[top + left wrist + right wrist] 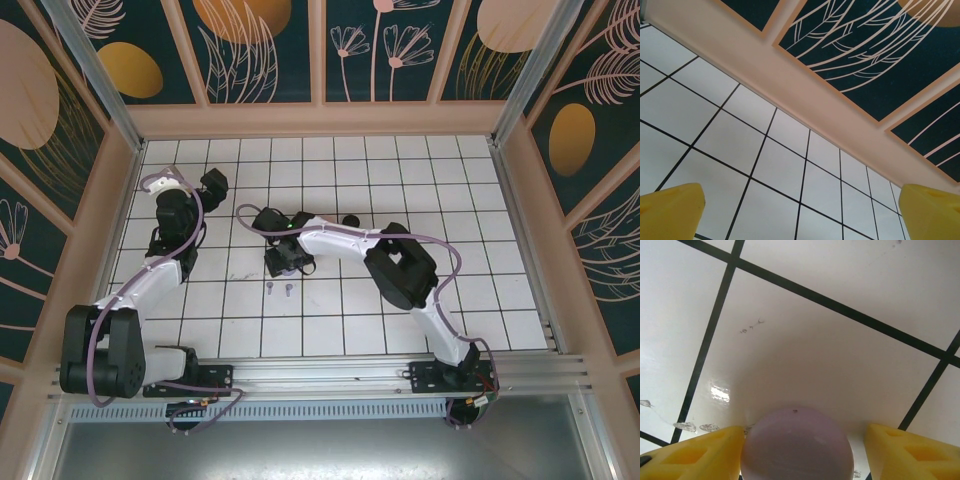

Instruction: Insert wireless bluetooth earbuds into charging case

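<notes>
A round pale purple charging case (pixel 795 447) lies on the white tiles between my right gripper's (pixel 804 432) yellow fingers. The left finger (pixel 715 452) touches its side, and a gap separates the case from the right finger (pixel 905 450), so the gripper is open around it. From above, the right gripper (pixel 280 262) points down at mid-table and hides the case. Two tiny purple earbuds (pixel 280 289) lie side by side just in front of it. My left gripper (pixel 801 200) is wide open with bare tile between its fingers. It hovers at the far left (pixel 213 185).
A small dark object (pixel 350 220) lies on the tiles behind the right forearm. The tiled floor (pixel 450 200) is enclosed by peach walls (pixel 320 120) with dark floral panels. The left gripper faces the back wall (pixel 790 85).
</notes>
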### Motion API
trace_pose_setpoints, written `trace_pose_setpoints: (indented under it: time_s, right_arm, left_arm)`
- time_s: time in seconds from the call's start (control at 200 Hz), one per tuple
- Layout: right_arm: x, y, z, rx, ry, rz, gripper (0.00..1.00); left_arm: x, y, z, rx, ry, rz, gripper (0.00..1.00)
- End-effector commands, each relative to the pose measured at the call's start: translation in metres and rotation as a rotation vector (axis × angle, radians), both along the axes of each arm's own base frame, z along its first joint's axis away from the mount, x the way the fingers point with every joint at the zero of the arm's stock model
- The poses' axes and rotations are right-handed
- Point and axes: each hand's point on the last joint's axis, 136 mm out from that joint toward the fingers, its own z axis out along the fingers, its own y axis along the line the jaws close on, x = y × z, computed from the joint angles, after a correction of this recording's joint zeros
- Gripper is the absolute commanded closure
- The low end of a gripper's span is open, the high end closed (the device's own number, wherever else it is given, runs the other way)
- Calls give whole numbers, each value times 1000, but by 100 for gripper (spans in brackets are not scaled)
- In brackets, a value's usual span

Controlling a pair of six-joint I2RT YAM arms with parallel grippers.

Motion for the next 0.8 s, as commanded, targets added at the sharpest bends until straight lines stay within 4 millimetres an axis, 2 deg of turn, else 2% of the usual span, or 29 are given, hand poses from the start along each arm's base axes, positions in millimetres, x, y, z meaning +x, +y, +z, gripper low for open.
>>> trace_pose_setpoints:
  time_s: [0.0,0.12,0.21,0.375,0.616,0.791]
  right_arm:
    - [-1,-2,-5,-32,10,-25,37]
    - [-2,-1,-7,-29,18,-28,41]
    - [-3,0,-6,-18,23,-28,49]
    - [-1,2,7,28,16,-46,59]
    - [21,-11,52,160,-33,-141,62]
    - [46,-41,86,257,-77,-260,62]
  left_arm:
    - [-2,3,12,-28,-41,13,1]
    - [-2,2,13,-44,-43,9,1]
    - [-3,2,13,-49,-41,6,1]
    - [-2,-5,14,-45,-41,-31,2]
    - [-2,-27,15,-29,-61,-168,2]
    - [-4,-56,10,-71,-81,-332,3]
